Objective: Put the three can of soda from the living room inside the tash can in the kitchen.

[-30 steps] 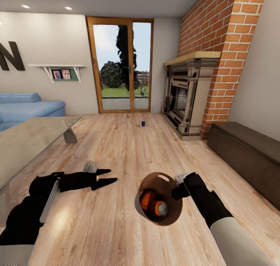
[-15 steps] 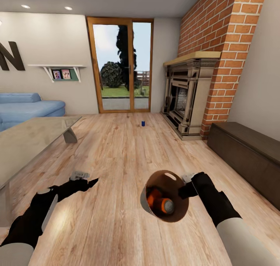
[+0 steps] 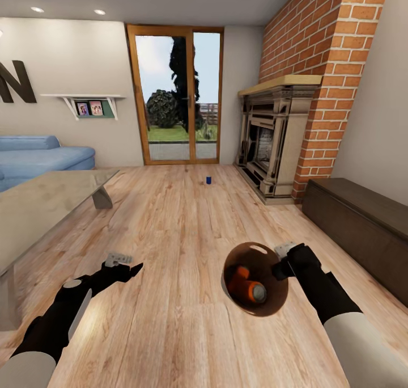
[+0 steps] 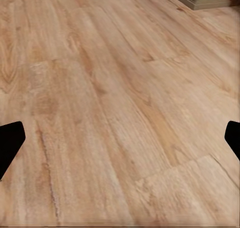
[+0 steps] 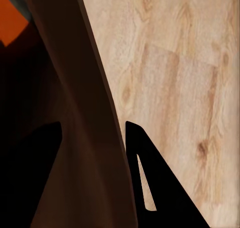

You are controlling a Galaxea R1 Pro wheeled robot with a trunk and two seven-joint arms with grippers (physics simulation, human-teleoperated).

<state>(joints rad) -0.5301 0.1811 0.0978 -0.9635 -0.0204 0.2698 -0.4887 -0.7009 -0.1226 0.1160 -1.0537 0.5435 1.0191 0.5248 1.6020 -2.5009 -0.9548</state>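
my right tool (image 3: 281, 268) pinches the rim of the tash can (image 3: 266, 303), one finger inside the wall and one outside, with the mouth tipped toward my head camera. inside it i see orange soda cans (image 3: 247, 285) lying down (two, i think, though they overlap and i can't count them surely). a dark blue can (image 3: 208, 180) stands on the wood floor (image 3: 181, 223) far ahead, near the fireplace (image 3: 271, 144). my left tool (image 3: 135, 270) hangs above bare floor, fingers spread wide and holding nothing. the glass counter (image 3: 39, 203) sits to my left.
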